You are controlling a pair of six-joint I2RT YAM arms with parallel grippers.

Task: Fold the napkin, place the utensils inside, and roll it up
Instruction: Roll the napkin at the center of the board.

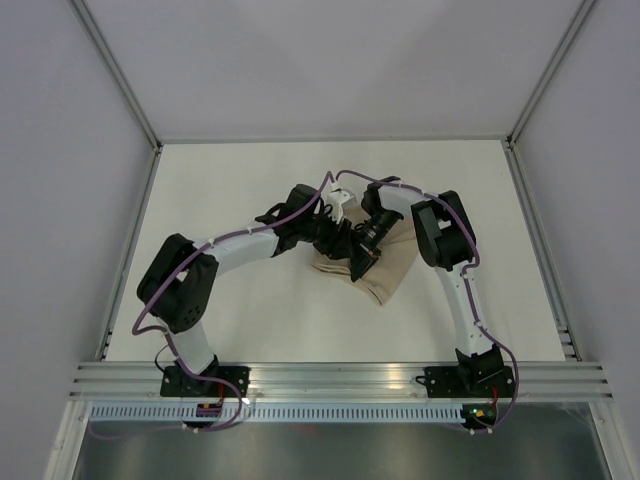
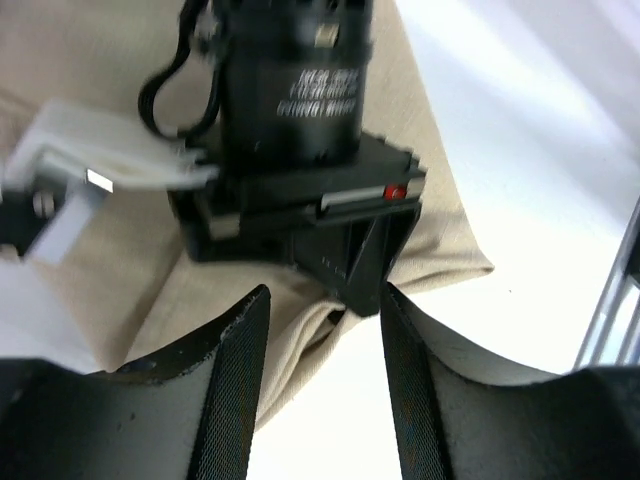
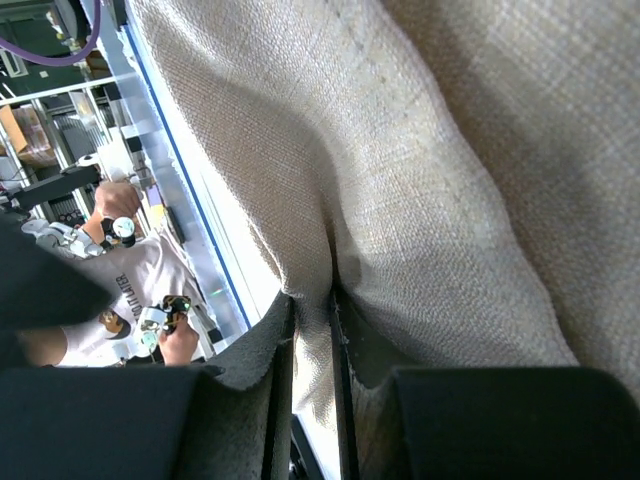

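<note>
Beige on white.
We see a plain, unpatterned beige woven cloth napkin point(image 1: 388, 268) on a matte white tabletop point(image 1: 250, 180); beside the napkin, purple cables point(image 1: 245, 233).

Left tool point(image 2: 322, 300) agape, facing the tightly pinched right tool point(image 3: 312, 305).

A robotics lab is indicated. A white table point(image 1: 260, 320) is enclosed by plain panels point(image 1: 60, 200) and edged by an aluminium rail point(image 1: 340, 378); a person point(image 3: 120, 280) in a white shirt is glimpsed beyond
</note>
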